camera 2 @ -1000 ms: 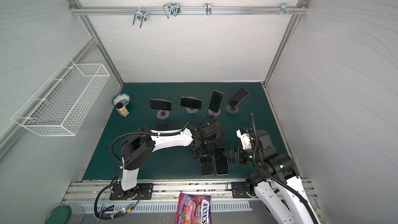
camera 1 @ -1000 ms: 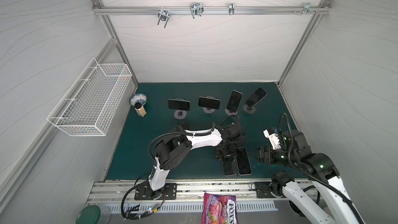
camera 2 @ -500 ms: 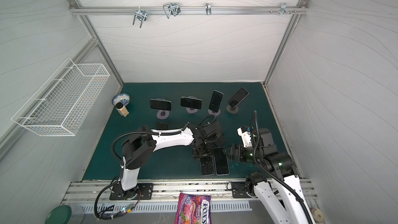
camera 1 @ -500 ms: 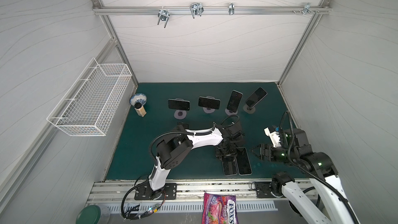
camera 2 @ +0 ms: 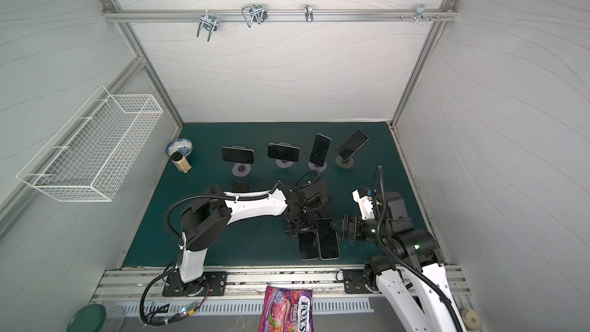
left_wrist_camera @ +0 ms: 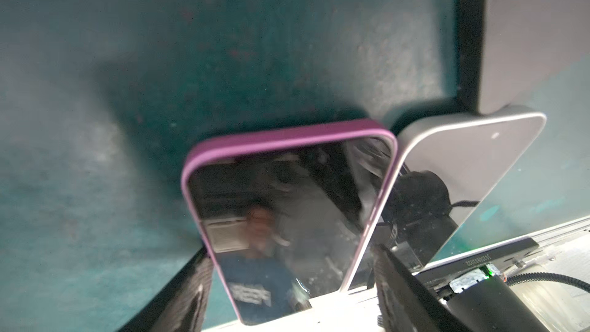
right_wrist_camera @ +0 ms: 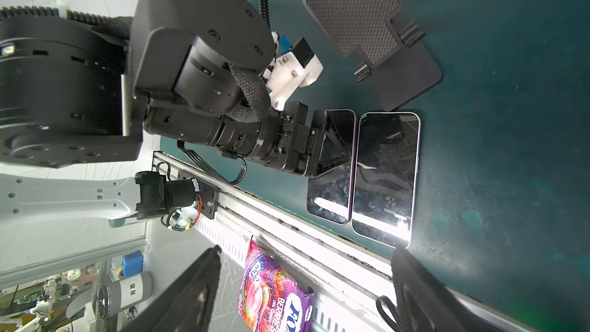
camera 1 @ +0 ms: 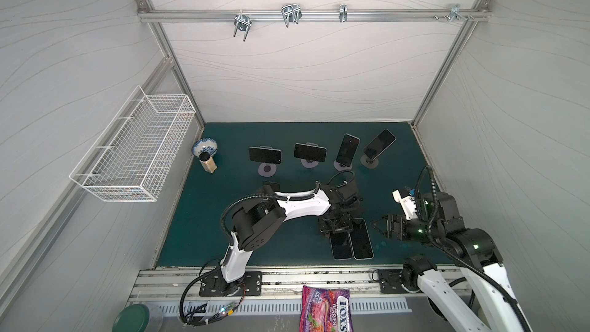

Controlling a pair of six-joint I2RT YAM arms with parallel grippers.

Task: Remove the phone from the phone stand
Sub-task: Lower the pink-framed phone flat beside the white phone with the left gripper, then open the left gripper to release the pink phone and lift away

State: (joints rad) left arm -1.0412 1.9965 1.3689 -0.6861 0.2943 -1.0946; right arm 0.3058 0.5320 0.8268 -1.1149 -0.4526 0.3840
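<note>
In both top views the purple-cased phone (camera 1: 341, 245) lies flat, screen up, on the green counter (camera 1: 198, 234) at lower centre of the frame. Its long edge is touching or just beside a white-edged phone (camera 1: 361, 240) laid parallel to it. That tidy pairing near the front rail reads as a drop-off spot for phones lifted off their stands.

The left gripper (camera 1: 337, 228) reaches in from the left, angled down over the purple phone's upper end. In the left wrist view its fingers (left_wrist_camera: 194, 295) straddle the phone's width. One sits right at the purple edge and the opposite one stands off by a thin gap, so the hold looks loose rather than clamped, as suits setting a phone down.

An empty black stand (right_wrist_camera: 354, 11) sits on the counter just beyond the pair, at the upper right of the right wrist view. One of the two phones probably came from it.

The right gripper (camera 1: 376, 224) hovers low at the right, pointing at the white-edged phone. Its fingers (right_wrist_camera: 204, 282) are spread wide with nothing between them, apparently keeping clear of the left arm.

Across the upper middle of the counter, four more phones (camera 1: 265, 155) lean on round-footed stands (camera 1: 267, 170), so work remains.
</note>
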